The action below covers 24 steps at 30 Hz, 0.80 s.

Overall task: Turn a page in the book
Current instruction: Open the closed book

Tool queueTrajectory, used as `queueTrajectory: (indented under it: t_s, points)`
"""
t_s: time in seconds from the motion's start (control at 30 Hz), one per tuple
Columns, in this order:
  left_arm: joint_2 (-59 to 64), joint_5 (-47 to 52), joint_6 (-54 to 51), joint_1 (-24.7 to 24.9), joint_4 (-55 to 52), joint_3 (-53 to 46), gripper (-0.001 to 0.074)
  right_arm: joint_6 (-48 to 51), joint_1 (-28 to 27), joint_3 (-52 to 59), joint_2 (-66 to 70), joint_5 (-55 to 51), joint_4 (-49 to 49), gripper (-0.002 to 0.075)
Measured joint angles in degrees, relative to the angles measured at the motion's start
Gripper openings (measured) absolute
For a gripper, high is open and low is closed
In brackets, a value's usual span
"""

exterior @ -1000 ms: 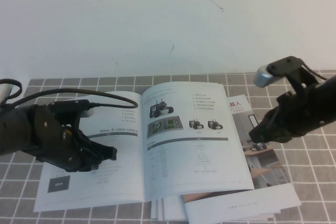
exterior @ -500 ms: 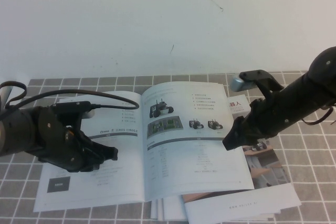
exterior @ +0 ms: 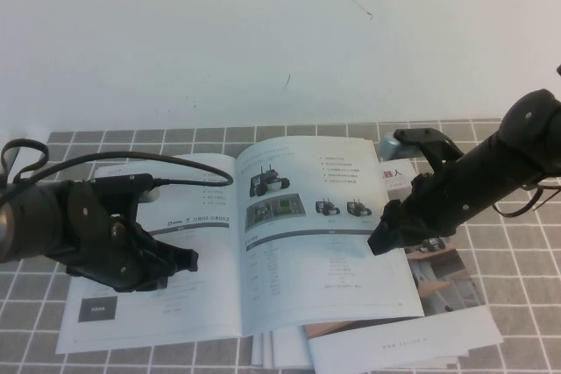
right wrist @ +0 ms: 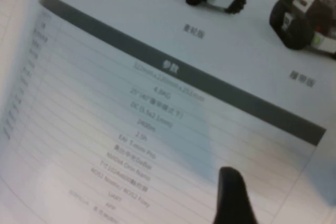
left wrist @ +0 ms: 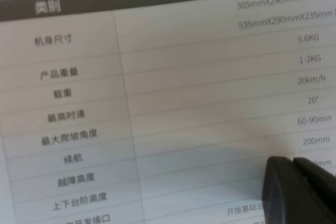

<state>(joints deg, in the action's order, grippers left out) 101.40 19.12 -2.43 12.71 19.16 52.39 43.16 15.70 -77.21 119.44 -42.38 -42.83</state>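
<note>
Clutter sits under and beside the book (exterior: 237,243): I count one brochure (exterior: 438,273) with a brown room photo poking out on the right, and a few loose white sheets (exterior: 403,343) fanned out from under the near edge, all on the grey tiled mat (exterior: 517,304).

I see one book, lying open and flat in the middle of the mat, its long axis running left to right, spine running away from me toward the white wall (exterior: 263,32). The text reads upright from my side. The page (exterior: 324,234) on the right half shows black wheeled-robot photos above a spec table; it lies flat, slightly skewed.

Two arms are in play. My left gripper (exterior: 180,258) rests low over the left half of the book, and in the left wrist view its two dark fingertips (left wrist: 299,184) sit pressed together against the table print. My right gripper (exterior: 383,236) is down at the outer edge of the page, just over the spec table; the right wrist view shows a single dark fingertip (right wrist: 233,198), so I cannot tell how its fingers stand.
</note>
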Motion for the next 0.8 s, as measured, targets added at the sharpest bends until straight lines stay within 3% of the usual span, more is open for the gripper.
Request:
queueTrajectory:
  t_s: [0.23,0.6,0.8]
  points:
    - [0.6,0.0,0.0,0.0,0.9,0.0,-0.0003,0.6,-0.1,-0.2,1.3,-1.6,-5.5,0.041]
    - [0.7,-0.2,-0.1,0.0,1.1,0.0,-0.0003,10.4,-0.1,-0.2,1.7,-5.0,-21.2,0.0409]
    - [0.7,-0.2,-0.1,0.0,1.1,0.0,-0.0003,9.3,-0.6,-2.9,1.7,-5.0,-15.1,0.0409]
